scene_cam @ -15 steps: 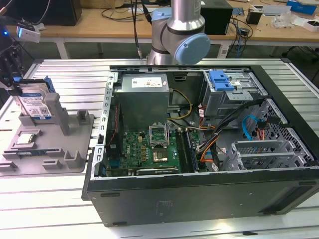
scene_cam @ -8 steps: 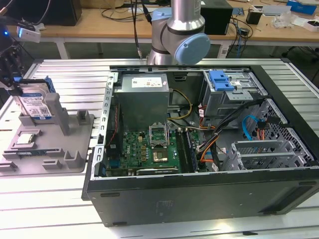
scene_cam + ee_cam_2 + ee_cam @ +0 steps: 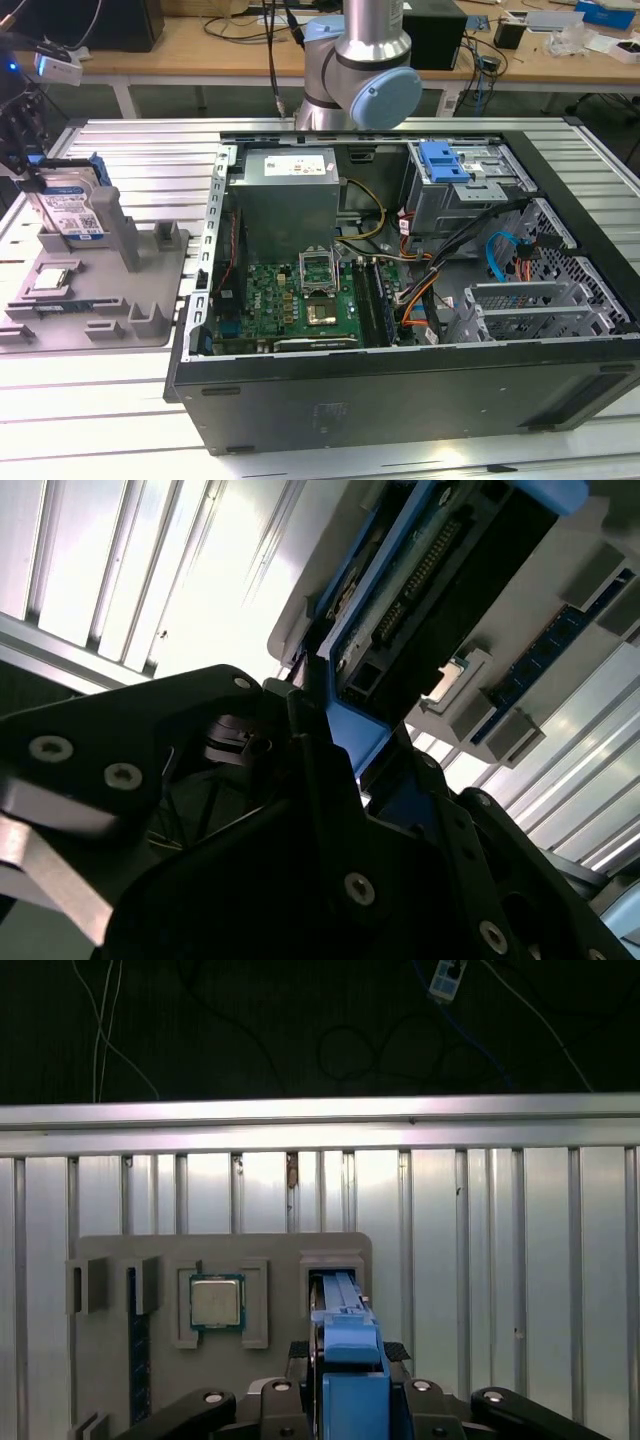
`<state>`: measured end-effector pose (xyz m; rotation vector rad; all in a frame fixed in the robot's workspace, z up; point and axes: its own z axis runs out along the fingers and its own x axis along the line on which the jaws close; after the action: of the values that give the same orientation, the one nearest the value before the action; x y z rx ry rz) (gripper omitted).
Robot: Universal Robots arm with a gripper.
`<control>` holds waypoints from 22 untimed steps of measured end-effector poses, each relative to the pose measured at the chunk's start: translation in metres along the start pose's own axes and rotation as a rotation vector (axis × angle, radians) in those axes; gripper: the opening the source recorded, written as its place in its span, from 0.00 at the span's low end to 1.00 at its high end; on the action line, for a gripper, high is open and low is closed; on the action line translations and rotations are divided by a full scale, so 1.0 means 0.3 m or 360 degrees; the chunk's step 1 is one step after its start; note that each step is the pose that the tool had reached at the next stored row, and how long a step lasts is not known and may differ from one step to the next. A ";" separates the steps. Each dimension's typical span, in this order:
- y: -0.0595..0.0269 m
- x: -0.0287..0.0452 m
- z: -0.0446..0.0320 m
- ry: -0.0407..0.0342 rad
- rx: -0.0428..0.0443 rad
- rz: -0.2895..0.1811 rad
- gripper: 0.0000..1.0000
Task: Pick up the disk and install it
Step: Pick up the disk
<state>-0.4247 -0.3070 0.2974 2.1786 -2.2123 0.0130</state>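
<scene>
gripper (image 3: 346,1352): clenched on disk (image 3: 72,208) blue frame, both wrist views
disk: upright in grey fixture (image 3: 150,292) slot, ext. view's left
CPU chip (image 3: 216,1302): flat in fixture, near disk

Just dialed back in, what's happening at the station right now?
The arm's gripper is down over the blue-framed edge of the disk. The disk stands upright in its slot on the grey fixture, at the exterior view's left. The open computer case lies beside the fixture, and the disk is not in it yet.
</scene>
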 end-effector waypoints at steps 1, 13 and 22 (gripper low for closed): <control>0.000 0.000 0.000 0.0000 0.0000 0.0000 0.37; 0.000 0.001 -0.024 0.0000 0.0000 0.0000 0.37; 0.001 0.003 -0.093 0.0000 0.0000 0.0000 0.37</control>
<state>-0.4245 -0.3070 0.3252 2.1785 -2.2125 0.0130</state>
